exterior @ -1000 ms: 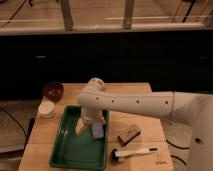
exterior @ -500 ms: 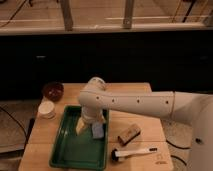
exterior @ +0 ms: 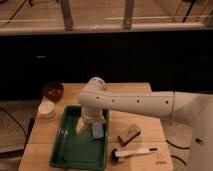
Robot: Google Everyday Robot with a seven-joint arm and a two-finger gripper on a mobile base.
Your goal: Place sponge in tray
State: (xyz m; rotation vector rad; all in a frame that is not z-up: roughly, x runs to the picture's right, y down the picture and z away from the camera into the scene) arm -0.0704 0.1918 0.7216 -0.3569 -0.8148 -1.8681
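The dark green tray (exterior: 72, 150) lies on the left half of the wooden table. The pale blue-grey sponge (exterior: 97, 131) rests inside it, against the tray's right rim. My white arm reaches in from the right and bends down over the tray. Its gripper (exterior: 88, 129) hangs open well above the tray floor. One pale finger (exterior: 80, 127) shows left of the sponge, and the sponge sits at the gripper's right side. Whether the fingers touch the sponge is not clear.
A brown block with a tan top (exterior: 129, 134) lies on the table right of the tray. A white-handled brush with a black head (exterior: 132, 151) lies near the front edge. A dark red bowl (exterior: 52, 91) and a white cup (exterior: 47, 109) stand at the back left.
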